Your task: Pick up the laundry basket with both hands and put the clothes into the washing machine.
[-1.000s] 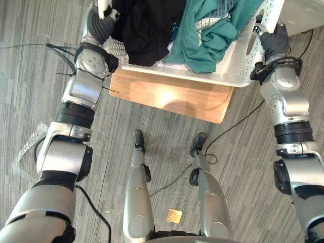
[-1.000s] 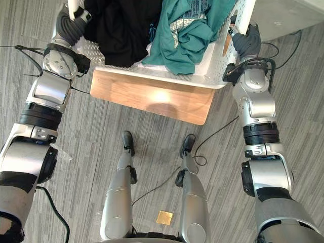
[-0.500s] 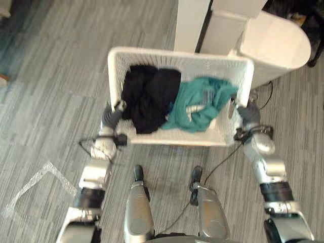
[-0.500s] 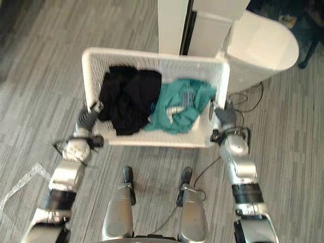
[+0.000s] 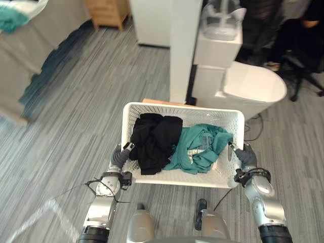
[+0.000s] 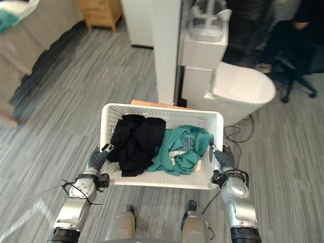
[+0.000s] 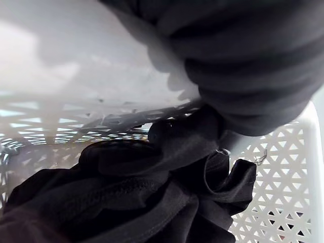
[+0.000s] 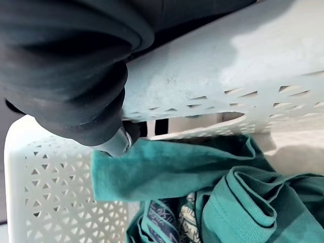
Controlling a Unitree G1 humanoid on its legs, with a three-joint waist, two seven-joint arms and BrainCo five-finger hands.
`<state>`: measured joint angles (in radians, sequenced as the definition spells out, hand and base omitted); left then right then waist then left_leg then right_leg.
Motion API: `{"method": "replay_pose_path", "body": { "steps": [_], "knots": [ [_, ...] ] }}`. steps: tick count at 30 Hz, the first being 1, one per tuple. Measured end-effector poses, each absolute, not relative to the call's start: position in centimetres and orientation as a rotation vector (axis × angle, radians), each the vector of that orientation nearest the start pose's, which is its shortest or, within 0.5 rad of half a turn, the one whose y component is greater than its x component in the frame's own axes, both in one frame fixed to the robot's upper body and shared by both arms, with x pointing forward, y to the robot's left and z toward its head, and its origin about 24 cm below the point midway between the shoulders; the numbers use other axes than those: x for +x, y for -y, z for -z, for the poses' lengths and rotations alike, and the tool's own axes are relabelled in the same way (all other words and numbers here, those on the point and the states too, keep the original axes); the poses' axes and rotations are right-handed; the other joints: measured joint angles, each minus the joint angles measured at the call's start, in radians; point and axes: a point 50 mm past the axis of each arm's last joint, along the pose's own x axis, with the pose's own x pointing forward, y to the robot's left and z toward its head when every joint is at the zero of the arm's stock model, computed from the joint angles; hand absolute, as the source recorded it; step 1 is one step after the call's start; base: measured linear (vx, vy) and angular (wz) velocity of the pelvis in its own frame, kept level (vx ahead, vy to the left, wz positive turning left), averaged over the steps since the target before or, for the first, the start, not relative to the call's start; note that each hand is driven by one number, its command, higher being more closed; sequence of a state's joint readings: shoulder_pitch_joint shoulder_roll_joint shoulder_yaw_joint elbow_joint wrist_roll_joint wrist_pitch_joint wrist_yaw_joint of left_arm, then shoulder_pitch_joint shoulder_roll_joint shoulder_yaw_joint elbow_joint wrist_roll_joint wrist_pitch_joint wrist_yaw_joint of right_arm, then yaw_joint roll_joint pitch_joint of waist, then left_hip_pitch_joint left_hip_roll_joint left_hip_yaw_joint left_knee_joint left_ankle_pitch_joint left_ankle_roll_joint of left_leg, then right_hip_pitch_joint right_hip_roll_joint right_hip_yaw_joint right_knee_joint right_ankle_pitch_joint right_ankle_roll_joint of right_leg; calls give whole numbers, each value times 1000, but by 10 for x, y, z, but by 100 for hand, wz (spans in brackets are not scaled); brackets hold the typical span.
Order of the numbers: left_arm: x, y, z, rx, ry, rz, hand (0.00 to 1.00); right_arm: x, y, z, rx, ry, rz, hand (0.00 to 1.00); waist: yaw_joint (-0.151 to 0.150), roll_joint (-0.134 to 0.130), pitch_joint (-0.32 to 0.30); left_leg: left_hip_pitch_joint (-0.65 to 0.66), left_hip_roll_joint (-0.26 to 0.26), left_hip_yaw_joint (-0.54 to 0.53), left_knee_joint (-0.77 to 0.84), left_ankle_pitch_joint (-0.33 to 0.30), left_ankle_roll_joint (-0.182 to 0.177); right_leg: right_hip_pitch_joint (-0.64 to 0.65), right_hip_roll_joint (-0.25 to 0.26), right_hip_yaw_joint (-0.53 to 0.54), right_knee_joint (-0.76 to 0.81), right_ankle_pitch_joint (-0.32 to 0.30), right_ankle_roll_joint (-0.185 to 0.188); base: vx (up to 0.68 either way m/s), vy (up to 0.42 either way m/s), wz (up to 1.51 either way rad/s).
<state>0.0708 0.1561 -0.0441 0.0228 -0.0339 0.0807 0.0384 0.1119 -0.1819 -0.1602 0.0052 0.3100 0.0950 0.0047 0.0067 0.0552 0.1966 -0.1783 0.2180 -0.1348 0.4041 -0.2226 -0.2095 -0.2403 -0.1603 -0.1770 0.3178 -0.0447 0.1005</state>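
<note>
A white perforated laundry basket [image 5: 183, 178] hangs in front of me between both hands. Black clothes [image 5: 152, 140] fill its left half and teal clothes [image 5: 198, 150] its right half. My left hand [image 5: 120, 157] grips the left end, its fingers hooked through the handle slot beside the black clothes [image 7: 126, 197]. At the right end my right hand [image 5: 245, 156] does the same, with a fingertip poking in next to the teal clothes [image 8: 202, 192]. The basket rim [image 8: 217, 66] runs close past that wrist. A white machine with a rounded lid [image 5: 253, 91] stands just beyond the basket's far right corner.
A tall white column [image 5: 185, 50] rises behind the basket, and a wooden board edge [image 5: 158, 103] shows at its far rim. A wooden cabinet [image 5: 108, 11] stands at the back left, grey furniture [image 5: 28, 66] at the far left, a dark chair [image 5: 304, 45] at the back right.
The view has swung up from the floor to the room ahead. The basket, earlier over the wooden board, is now carried in both hands facing the white machine.
</note>
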Motion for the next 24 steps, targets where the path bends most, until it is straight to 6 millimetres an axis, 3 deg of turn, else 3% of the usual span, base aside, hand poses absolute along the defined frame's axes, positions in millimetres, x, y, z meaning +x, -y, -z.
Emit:
{"method": "replay_pose_path", "body": {
  "steps": [2,4,5,6,7,8,9,11,14,17,18,20,21,24],
  "knots": [
    [237,-171,-14,135,-172,18,100,213,232,-15,140,-168,228,100,-25,-36,-15,4,-48,60,7,-34,27,-41,-31,85,-18,41,32,-101,288,-89],
    [238,-164,-13,162,-171,51,100,204,237,-13,117,-182,259,100,-43,-51,-14,-8,-93,119,63,-59,72,-44,-56,152,-81,110,47,-145,330,-98],
    [239,-162,-13,175,-171,59,100,198,239,-13,112,-184,274,100,-49,-51,-12,-24,-119,157,102,-80,115,-58,-67,187,-119,173,3,-178,304,-98],
    [239,-160,-12,168,-175,59,100,198,239,-12,114,-185,275,100,-49,-53,-11,-23,-127,183,104,-82,135,-70,-64,189,-144,231,-22,-320,364,-159],
    [240,-161,-7,160,-197,51,100,198,237,-13,112,-185,268,100,-45,-34,-1,-22,-100,292,80,-65,193,-77,-54,148,-153,289,-56,-322,257,-139],
    [241,-162,-5,158,-207,48,100,198,236,-12,108,-189,266,100,-44,-26,4,-16,-95,320,78,-59,199,-100,-49,109,-35,206,-66,-362,314,-175],
    [237,-167,-1,165,-228,34,100,198,230,-10,96,-201,247,100,-36,-28,3,16,-91,398,49,-45,220,-131,-56,24,189,49,-86,-226,245,-149],
    [231,-176,3,161,-249,1,100,201,223,-8,85,-212,214,100,0,-28,0,68,-83,537,-11,-19,245,-64,-85,-155,348,-121,-123,-215,170,-196],
    [223,-193,6,158,-268,-67,100,223,207,-5,81,-220,148,100,17,-42,-18,74,-69,710,-66,16,260,47,-147,-329,365,-252,-117,-200,28,-171],
    [217,-201,9,157,-284,-108,100,239,198,2,44,-256,99,100,48,-55,-56,47,-27,886,-67,50,240,113,-231,-366,296,-288,-68,-204,-108,-186],
    [217,-201,8,157,-280,-112,100,241,198,1,35,-254,93,100,49,-59,-57,36,-21,898,-54,58,229,108,-220,-350,259,-288,-31,-133,-204,-122],
    [217,-191,11,129,-288,-112,100,241,205,0,1,-253,109,100,58,-31,-77,9,21,905,-54,93,191,90,-118,-283,137,-280,-22,-107,-245,-112],
    [215,-187,13,116,-299,-115,100,241,208,1,-13,-259,116,100,60,-20,-85,19,66,902,-53,109,175,97,-61,-249,80,-241,-47,-49,-221,-113],
    [215,-187,13,122,-299,-127,100,241,205,1,-12,-258,110,100,55,-45,-99,62,139,833,-16,137,161,131,46,-133,-33,-179,-86,-17,-214,-143]
  ]
}}
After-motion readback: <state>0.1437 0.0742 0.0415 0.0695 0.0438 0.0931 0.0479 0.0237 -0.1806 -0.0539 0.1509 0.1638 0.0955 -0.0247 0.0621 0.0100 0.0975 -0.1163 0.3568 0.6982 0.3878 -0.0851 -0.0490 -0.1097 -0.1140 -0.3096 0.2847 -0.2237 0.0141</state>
